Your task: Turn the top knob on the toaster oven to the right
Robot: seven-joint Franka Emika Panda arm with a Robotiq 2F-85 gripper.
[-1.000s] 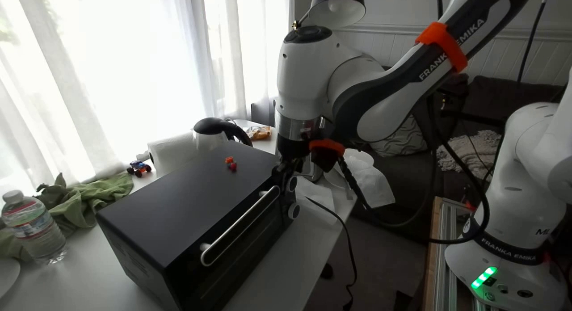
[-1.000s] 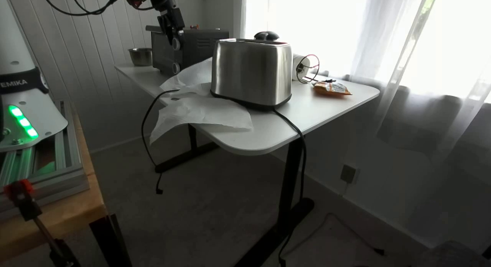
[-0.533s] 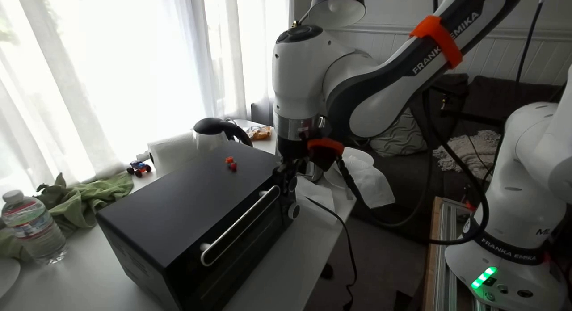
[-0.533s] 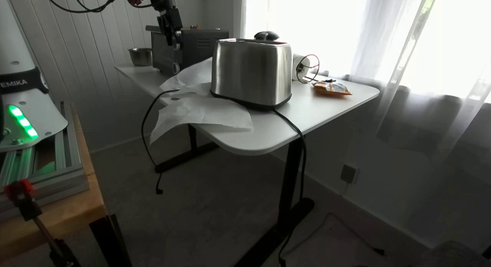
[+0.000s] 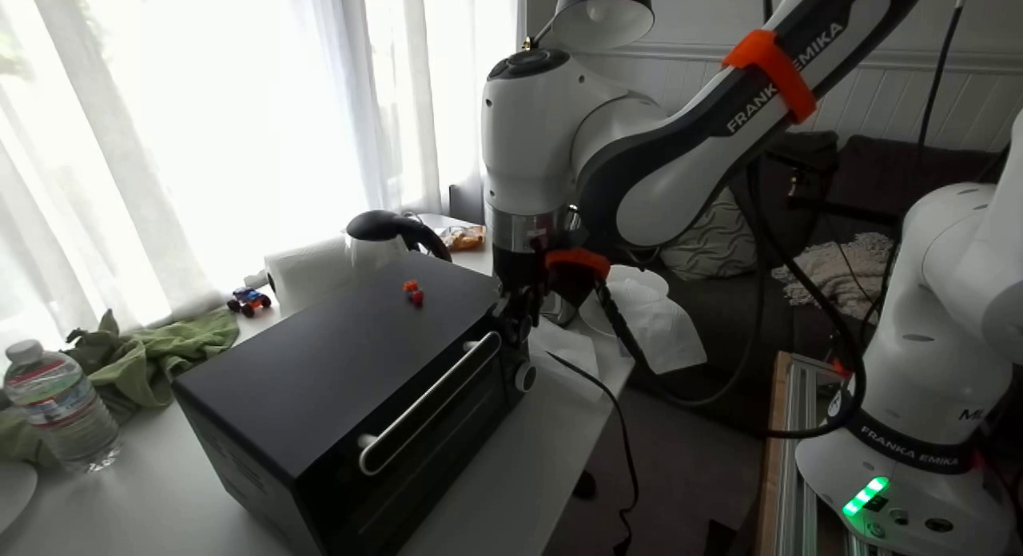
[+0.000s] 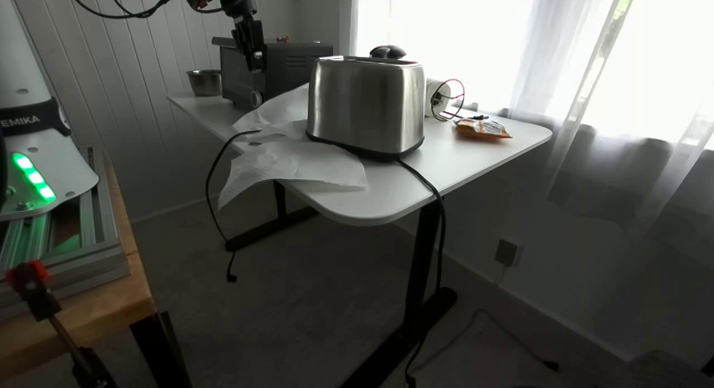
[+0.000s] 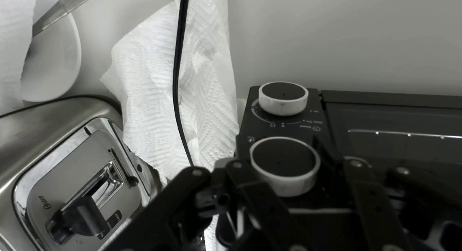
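I have the hand (image 7: 285,164) astride the top knob (image 7: 283,159), contact unclear. Lower knob (image 7: 283,91) beyond. Black cord (image 7: 175,76) over paper towel (image 7: 148,85), beside the toaster (image 7: 79,171).

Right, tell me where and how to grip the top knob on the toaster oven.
Best, I'd judge, around the pale side wall of the top knob, pinched left and right, coming from straight in front: it's round, stands out from the control panel, and the lower knob sits directly below.

Sheer white curtains (image 6: 591,98) aglow with daylight, grooved wall panelling (image 6: 139,87), a dark sofa (image 5: 875,171) over there with patterned cushion (image 5: 714,243) and rumpled throw (image 5: 859,256), white table (image 6: 362,209) on black legs (image 6: 419,268), dim floor (image 6: 295,299) underfoot
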